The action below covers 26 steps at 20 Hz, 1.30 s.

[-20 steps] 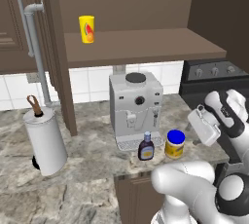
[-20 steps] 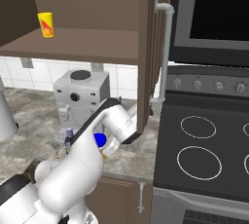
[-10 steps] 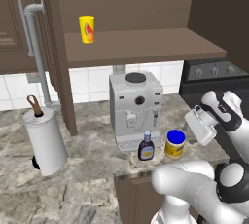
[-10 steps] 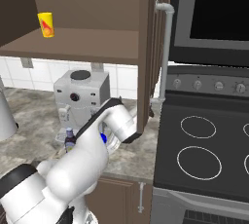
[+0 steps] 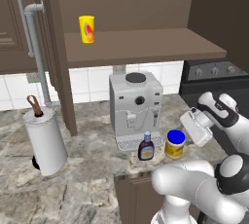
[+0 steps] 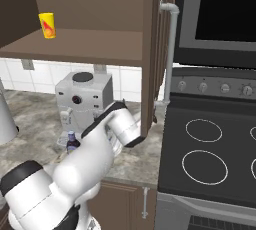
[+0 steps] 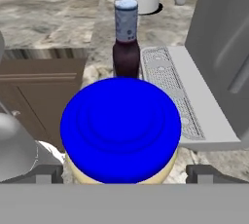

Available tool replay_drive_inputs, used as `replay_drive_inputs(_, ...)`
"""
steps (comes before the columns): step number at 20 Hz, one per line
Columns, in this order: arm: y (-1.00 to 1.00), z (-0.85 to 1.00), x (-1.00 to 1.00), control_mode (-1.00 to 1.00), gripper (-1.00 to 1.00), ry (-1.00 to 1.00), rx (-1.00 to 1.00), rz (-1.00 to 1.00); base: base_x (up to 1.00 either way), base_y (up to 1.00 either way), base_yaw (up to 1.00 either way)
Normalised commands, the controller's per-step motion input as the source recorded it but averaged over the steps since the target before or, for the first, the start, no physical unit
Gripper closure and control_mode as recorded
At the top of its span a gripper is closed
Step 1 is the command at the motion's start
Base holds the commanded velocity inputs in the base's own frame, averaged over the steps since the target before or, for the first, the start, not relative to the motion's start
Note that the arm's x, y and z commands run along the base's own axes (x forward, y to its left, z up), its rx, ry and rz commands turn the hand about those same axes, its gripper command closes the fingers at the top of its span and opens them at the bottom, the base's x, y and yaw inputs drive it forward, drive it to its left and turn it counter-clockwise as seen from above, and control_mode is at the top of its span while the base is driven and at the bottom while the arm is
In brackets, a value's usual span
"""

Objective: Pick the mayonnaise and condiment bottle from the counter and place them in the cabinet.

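Observation:
The mayonnaise is a squat yellow jar with a wide blue lid, standing on the counter in front of the coffee machine. Its lid sits low in the centre of the hand view. Just left of it stands the condiment bottle, dark brown with a pale cap, seen beyond the jar and beside the arm. My gripper is open, hovering over the jar, one fingertip on each side of the lid. The cabinet shelf is above.
A yellow cup stands on the shelf's left part. The grey coffee machine is right behind the jar and bottle. A paper towel holder stands at the left. The open cabinet door hangs beside the stove.
My hand has moved left and slightly down, closer to the mayonnaise. The jar and bottle have not moved, and the gripper stayed open.

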Motion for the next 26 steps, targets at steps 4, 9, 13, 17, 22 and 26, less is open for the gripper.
replay_drive_inputs(4,0.1,-0.13,0.0,-1.0,-1.0,0.0,0.04,0.04,0.0,0.0,0.0)
replay_drive_inputs(9,0.07,-0.13,0.03,-1.0,-1.0,0.0,0.02,0.04,0.0,0.0,0.0)
replay_drive_inputs(13,0.08,-0.11,0.04,-1.0,-1.0,0.0,0.01,0.03,0.0,0.0,0.0)
replay_drive_inputs(17,0.13,-0.12,0.09,-1.0,1.0,0.0,0.01,0.03,0.0,0.0,0.0)
replay_drive_inputs(22,0.19,-0.17,0.17,-1.0,1.0,0.0,0.01,0.02,0.0,0.0,0.0)
replay_drive_inputs(26,0.01,-0.06,0.02,-1.0,1.0,0.0,0.03,0.03,0.0,0.0,0.0)
